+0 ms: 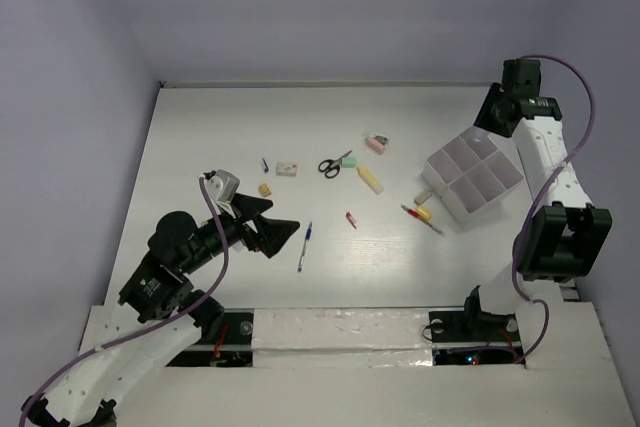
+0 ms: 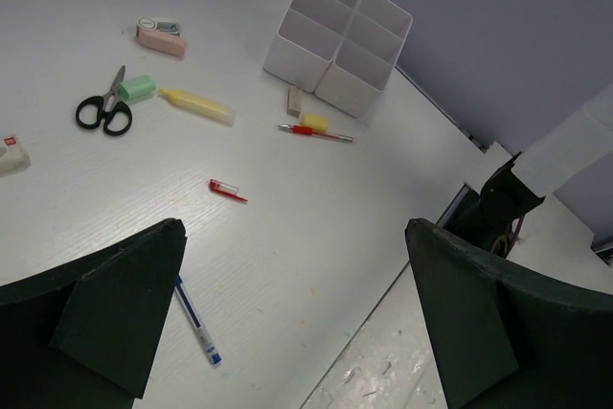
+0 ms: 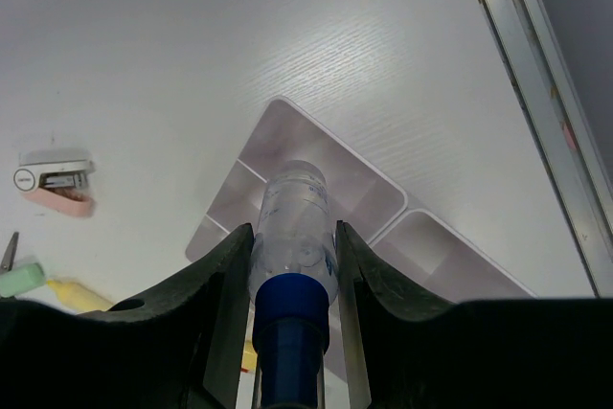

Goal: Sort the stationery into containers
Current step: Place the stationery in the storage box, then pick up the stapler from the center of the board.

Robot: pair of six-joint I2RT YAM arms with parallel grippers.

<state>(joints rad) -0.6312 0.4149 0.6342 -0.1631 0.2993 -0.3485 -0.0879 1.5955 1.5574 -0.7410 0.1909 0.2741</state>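
I count two claws. The left claw (image 2: 295,227) hangs high over the bench (image 1: 200,127) with its jaws spread wide and nothing between them. The one blue-white pen (image 2: 196,328) lies on the bench just in front of it.

The right claw (image 3: 292,237) is closed part-way on one clear tube with a blue cap (image 3: 295,203), gripping it by the sides. It holds the tube over the far corner of the one white tray (image 1: 473,179). I cannot tell whether the tube's tip reaches into a compartment. From above I count six compartments, in two rows of three.

Loose on the bench, each a single piece:
- black scissors (image 1: 329,166), with the mint eraser (image 1: 348,160) just at the blade tips
- yellow marker (image 1: 370,179)
- pink stapler (image 1: 376,143)
- white eraser (image 1: 288,168)
- small red bit (image 1: 351,219)
- small yellow bit (image 1: 265,189)
- small dark blue bit (image 1: 265,164)

Near the tray lie one red pencil (image 2: 316,133) and one tan bit (image 2: 294,100).
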